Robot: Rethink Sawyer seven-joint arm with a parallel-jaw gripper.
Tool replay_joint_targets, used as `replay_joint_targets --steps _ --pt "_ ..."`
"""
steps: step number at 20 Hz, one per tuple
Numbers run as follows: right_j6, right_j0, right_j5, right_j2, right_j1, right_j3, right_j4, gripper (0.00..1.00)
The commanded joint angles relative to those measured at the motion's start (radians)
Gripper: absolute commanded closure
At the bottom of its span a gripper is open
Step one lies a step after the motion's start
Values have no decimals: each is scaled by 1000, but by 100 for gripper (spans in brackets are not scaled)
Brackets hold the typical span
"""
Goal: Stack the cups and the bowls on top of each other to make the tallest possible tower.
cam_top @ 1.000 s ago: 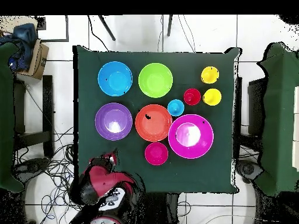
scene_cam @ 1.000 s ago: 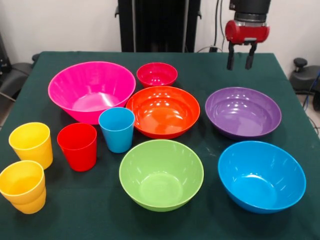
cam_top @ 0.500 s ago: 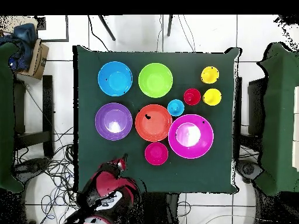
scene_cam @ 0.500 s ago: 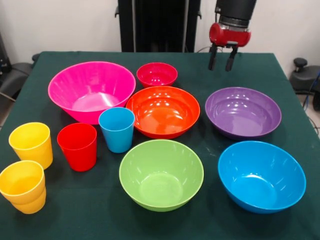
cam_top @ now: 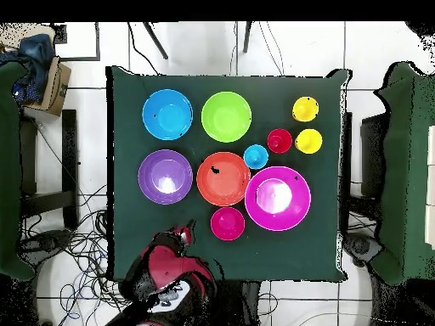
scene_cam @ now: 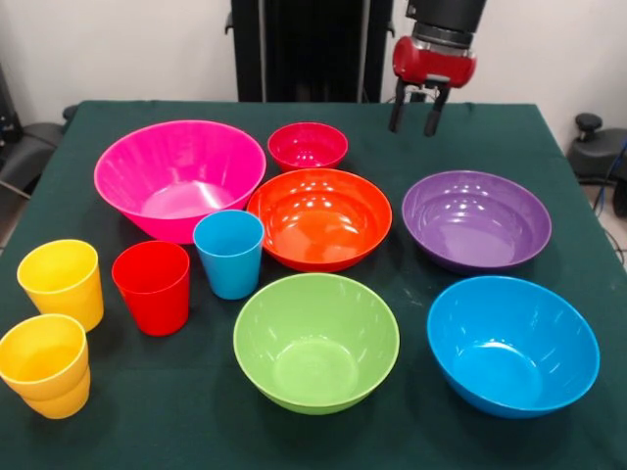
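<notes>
Gripper hangs at the upper right of the front view, above the table's back edge, fingers spread apart and pointing down with nothing between them. Against the frames half a second and one second back, it has travelled leftward in that view: it was first above the purple bowl, and now sits up and to the left of that bowl and to the right of the small pink-red bowl. In the overhead view the gripper has likewise shifted rightward along the lower table edge, now just left of the small pink-red bowl.

All tableware is unmoved since those frames. Large hot pink bowl at upper left; orange bowl at centre, touching or nearly touching the light blue cup. Red cup stands just left of the blue one. Lime green bowl at lower centre, blue bowl at lower right. One yellow cup stands at the left edge; below it stands another with a stepped side. Every item stands singly and upright on the green table; no tower has been started
</notes>
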Motion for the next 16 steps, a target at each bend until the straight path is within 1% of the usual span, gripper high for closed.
replay_joint_targets --steps 1,3,5,6,9,10,12,13,16 --pt "72 -85 126 100 -98 -40 -99 0" --pt "68 -111 125 114 -124 -21 -135 0" --pt "64 -148 134 134 -161 4 -181 0" --pt "57 -175 139 147 -187 21 -214 0" --pt "44 -231 148 162 -213 49 -285 0" --pt "39 -243 131 152 -195 48 -312 0" --pt "42 -244 80 115 -147 32 -345 0" --pt "44 -246 68 107 -135 28 -358 0" --pt "48 -276 54 110 -134 32 -415 0"
